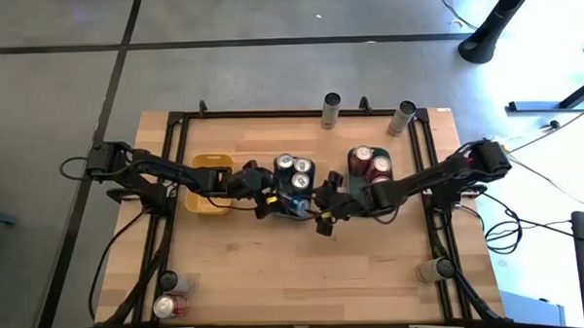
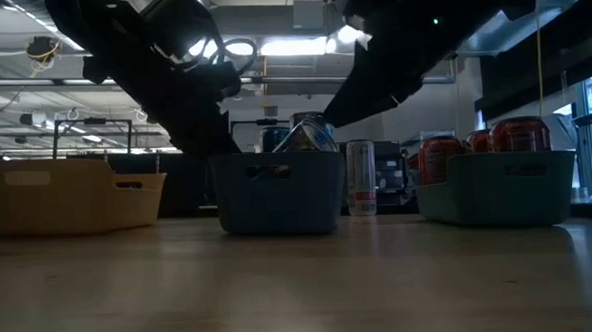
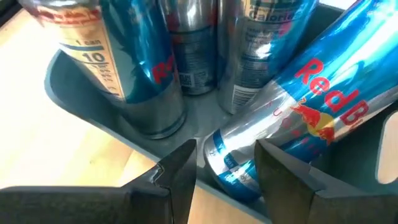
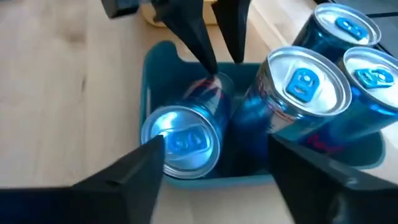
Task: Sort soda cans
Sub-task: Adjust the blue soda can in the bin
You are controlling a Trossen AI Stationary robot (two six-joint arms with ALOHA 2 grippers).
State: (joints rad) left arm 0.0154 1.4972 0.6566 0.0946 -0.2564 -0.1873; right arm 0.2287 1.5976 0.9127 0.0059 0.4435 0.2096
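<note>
The light wooden table (image 1: 276,272) carries a black metal frame (image 1: 179,124) around its edges. On it stand three rectangular plastic trays in a row: a yellow tray (image 1: 210,169) on the left, a grey-blue tray (image 2: 277,192) in the middle and a teal tray (image 2: 502,185) on the right.

The two dark arms reach in from either side and meet over the grey-blue tray. The left gripper (image 3: 227,168) hangs at one end of that tray, its two dark fingers (image 3: 180,177) set narrowly apart around the lower end of a tilted blue-and-silver soda can (image 3: 298,118); the frames do not settle whether the pads press the can. The right gripper (image 4: 214,165) hovers over the same tray from the opposite side, its fingers standing wide on either side of the tilted can's silver top, touching nothing.

That can leans against three upright blue-and-silver cans (image 4: 305,93) filling the rest of the grey-blue tray. The teal tray holds a cluster of upright red cans (image 1: 370,166).

More cans stand outside the trays: two at the far edge of the table (image 1: 331,109), two at the near left corner (image 1: 168,303) and one at the near right corner (image 1: 434,269).
</note>
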